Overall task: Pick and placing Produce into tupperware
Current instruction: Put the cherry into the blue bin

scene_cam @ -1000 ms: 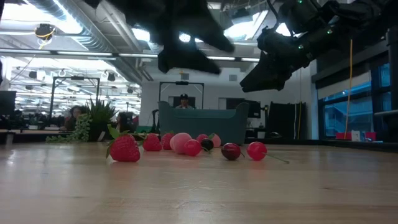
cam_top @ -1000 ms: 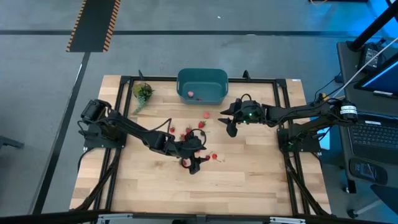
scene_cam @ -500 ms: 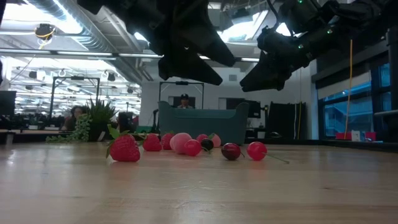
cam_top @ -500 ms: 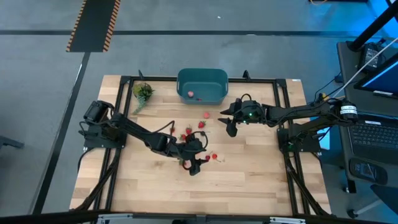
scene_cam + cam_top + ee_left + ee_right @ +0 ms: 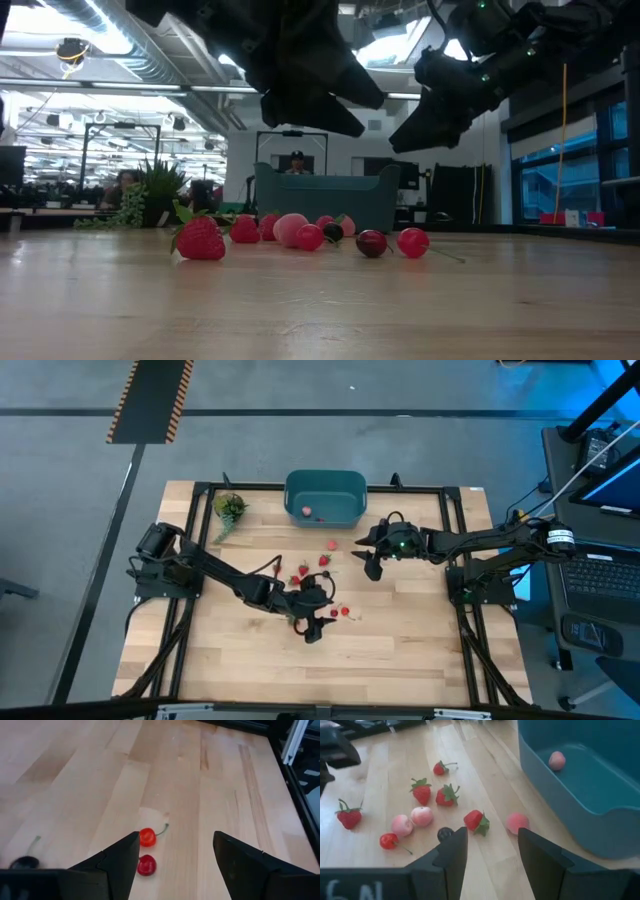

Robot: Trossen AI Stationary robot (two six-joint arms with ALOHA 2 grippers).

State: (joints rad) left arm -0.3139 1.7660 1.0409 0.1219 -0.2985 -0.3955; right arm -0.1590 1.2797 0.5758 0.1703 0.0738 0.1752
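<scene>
The teal tub (image 5: 325,498) stands near the far edge of the table; one pink piece (image 5: 556,760) lies inside it. Red and pink produce lies loose on the wood between the tub and the table's middle (image 5: 303,571), (image 5: 421,791), (image 5: 200,240). My left gripper (image 5: 318,622) hangs open above two red cherries (image 5: 147,837), which lie near its left fingertip (image 5: 127,847). My right gripper (image 5: 372,567) hovers open to the right of the scattered pieces and in front of the tub, with a strawberry (image 5: 477,820) and a pink piece (image 5: 517,822) ahead of its fingertips. Neither gripper holds anything.
A green leafy bunch (image 5: 229,508) lies at the far left of the table. A black frame (image 5: 450,510) runs along the table's edges. A dark cherry (image 5: 22,862) lies off to the side of my left gripper. Bare wood spreads across the near half (image 5: 330,670).
My left gripper has sunk a little toward the table over the cherries, still open. My right gripper has kept still, and the produce lies where it was.
</scene>
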